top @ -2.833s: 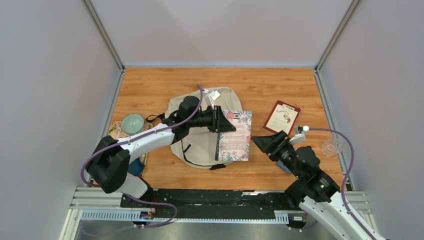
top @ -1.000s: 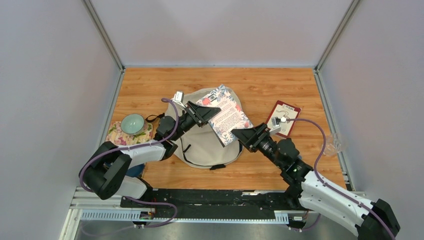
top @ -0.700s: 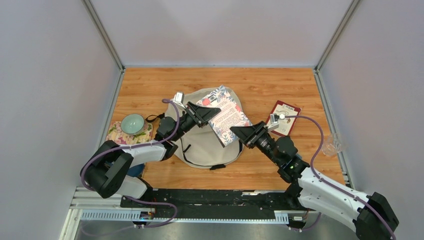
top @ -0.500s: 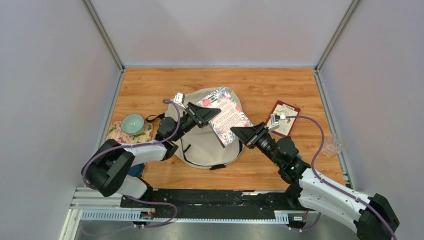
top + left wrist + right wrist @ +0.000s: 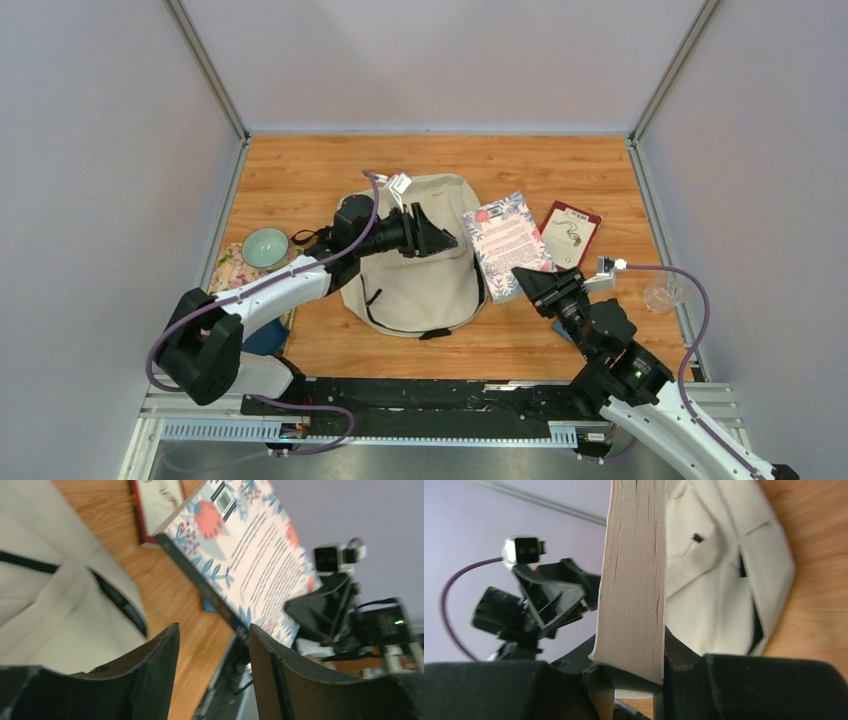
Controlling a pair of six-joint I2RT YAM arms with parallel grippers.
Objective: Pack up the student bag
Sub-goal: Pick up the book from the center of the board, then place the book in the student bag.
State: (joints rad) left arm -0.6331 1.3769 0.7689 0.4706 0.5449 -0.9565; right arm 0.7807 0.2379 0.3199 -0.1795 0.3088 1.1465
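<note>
The student bag, cream fabric with black straps, lies flat at the table's middle. My right gripper is shut on the near edge of a floral-covered book, which it holds just right of the bag. In the right wrist view the book's page edge stands clamped between the jaws of that gripper, with the bag behind. My left gripper hovers over the bag's upper right part, open and empty. Its wrist view shows its dark fingers apart, and beyond them the book and the bag.
A red-bordered card lies right of the book. A clear cup stands near the right wall. At the left edge, a pale green bowl rests on a floral cloth. Grey walls enclose the wooden table.
My left gripper opened, let go of the book and drew back over the bag. My right gripper shut on the book and carried it right, off the bag.
</note>
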